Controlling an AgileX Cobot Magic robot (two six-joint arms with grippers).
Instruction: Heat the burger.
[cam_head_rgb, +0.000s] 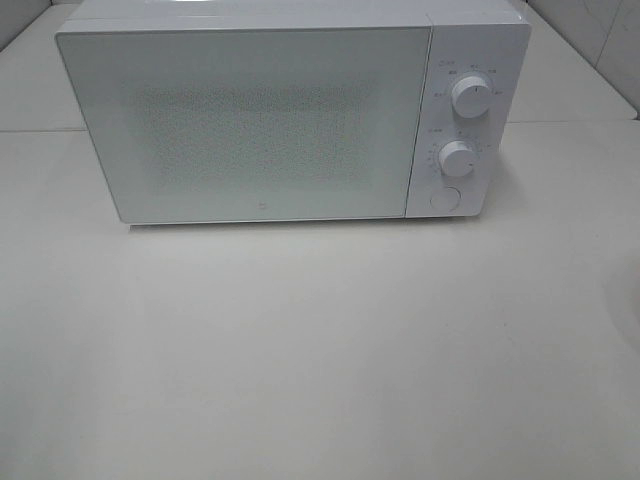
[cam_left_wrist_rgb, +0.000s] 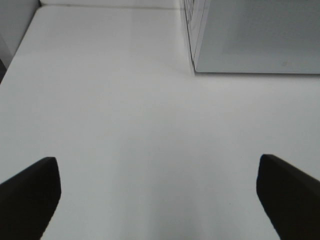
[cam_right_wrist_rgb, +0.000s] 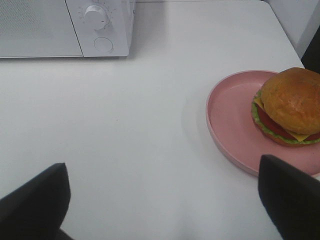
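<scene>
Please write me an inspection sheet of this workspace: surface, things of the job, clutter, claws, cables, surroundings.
Surface: white matte table, bare in front of the oven.
Job's things: white microwave oven, door shut; tan-bun burger on pink round plate, seen only in the right wrist view.
Clutter: nothing seen.
Claws: left claw open, empty; right claw open, empty, near the plate.
Cables: nothing seen.
Surroundings: pale wall behind.

My burger and its pink plate running off the right wrist view's edge, microwave interior hiding behind its frosted door, dial markings staying too small for me to read
</scene>
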